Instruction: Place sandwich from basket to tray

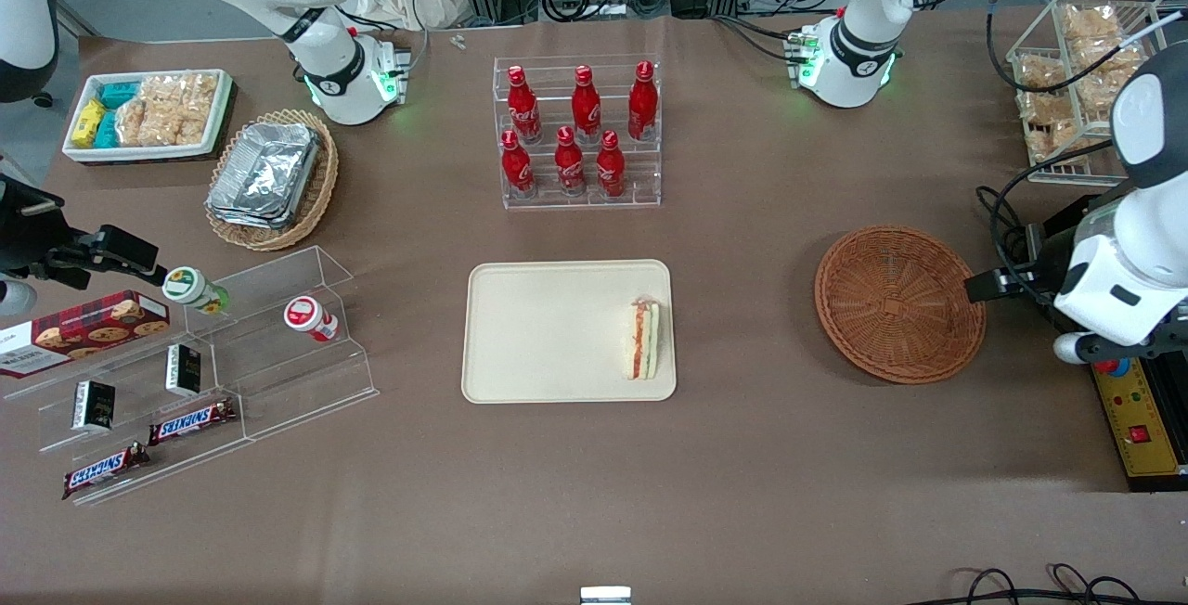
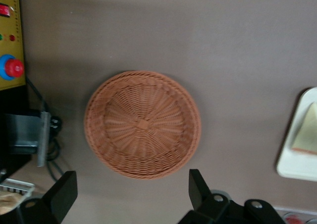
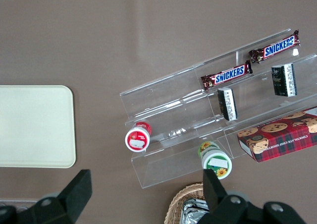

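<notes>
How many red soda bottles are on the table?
6, all on the clear stepped rack, farther from the front camera than the tray: three bottles on the upper step and three on the lower step. The open claw hovers above the basket.

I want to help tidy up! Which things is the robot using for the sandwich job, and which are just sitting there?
For the job: sandwich, now on the tray; empty basket; open gripper above the basket.

Just sitting there: cola bottles, foil containers, Snickers bars, cookie box.
</notes>
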{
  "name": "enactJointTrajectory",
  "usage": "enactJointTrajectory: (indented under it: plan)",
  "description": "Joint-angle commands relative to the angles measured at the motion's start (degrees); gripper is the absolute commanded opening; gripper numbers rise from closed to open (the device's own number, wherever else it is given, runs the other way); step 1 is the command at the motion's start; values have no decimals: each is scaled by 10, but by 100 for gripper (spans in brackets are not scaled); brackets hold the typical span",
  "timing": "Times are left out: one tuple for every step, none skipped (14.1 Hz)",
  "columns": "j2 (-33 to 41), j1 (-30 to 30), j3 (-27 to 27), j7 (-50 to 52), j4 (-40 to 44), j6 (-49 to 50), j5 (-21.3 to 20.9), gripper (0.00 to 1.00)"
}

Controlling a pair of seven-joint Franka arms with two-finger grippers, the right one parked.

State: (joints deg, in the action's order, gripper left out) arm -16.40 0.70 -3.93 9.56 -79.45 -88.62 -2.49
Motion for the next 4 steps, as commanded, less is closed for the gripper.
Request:
enactJointTrajectory:
  plan:
    - [21,-16,36,-44,-17,13,8,100]
    - [18,-15,36,-50,-14,12,13,100]
    - [16,-15,36,-57,-13,12,11,100]
    - [15,-15,35,-75,-12,12,8,100]
